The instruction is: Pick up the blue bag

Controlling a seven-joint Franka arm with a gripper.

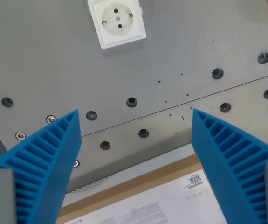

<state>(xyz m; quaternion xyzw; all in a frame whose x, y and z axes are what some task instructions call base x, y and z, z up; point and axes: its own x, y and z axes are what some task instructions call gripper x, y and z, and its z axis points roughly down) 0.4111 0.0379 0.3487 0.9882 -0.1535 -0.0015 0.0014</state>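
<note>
Hanging above a grey metal table (54, 56), gripper (136, 126) with two blue ribbed fingers (47, 158) spread wide apart, nothing held between them. White wall-type socket (117, 21), far side of the table, slightly left of centre. Row of dark bolt holes (132, 101) running across the middle. Brown cardboard box (143, 200) with white printed label (195, 179), near edge, between the fingers. Blue bag: not visible in this view.

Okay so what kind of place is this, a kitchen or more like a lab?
Most likely a lab or workshop bench: a grey metal tabletop with rows of mounting holes, a white power socket fixed on it, and a labelled cardboard box at the near edge.
</note>
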